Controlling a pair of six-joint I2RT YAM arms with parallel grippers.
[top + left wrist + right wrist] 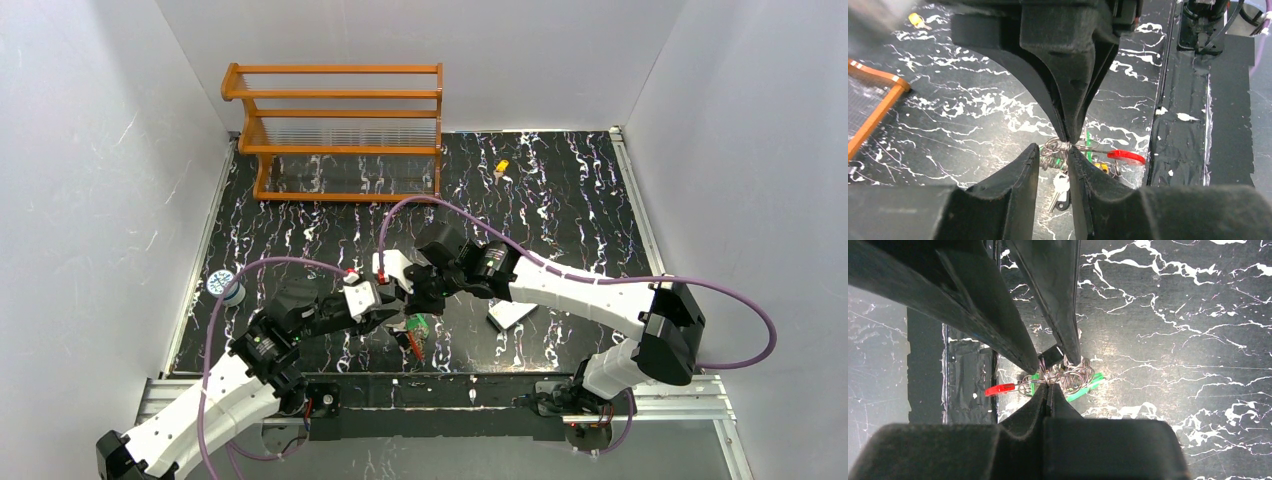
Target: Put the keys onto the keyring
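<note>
Keyring (1075, 377) pinched in the right hand: right hand (1049, 386) clamped shut, left hand (1053, 152) narrow.

The tally came in: two arms (580, 290), two hands, the left hand (1053, 155) and the right hand (1048, 390). One keyring (415, 330) was counted, with one red tag (1126, 157). One loose yellow-headed key (501, 167), one white card (512, 314), one wooden rack (335, 130), one blue-and-white disc (222, 284), two purple cables (740, 320), and one bench (560, 220).
</note>
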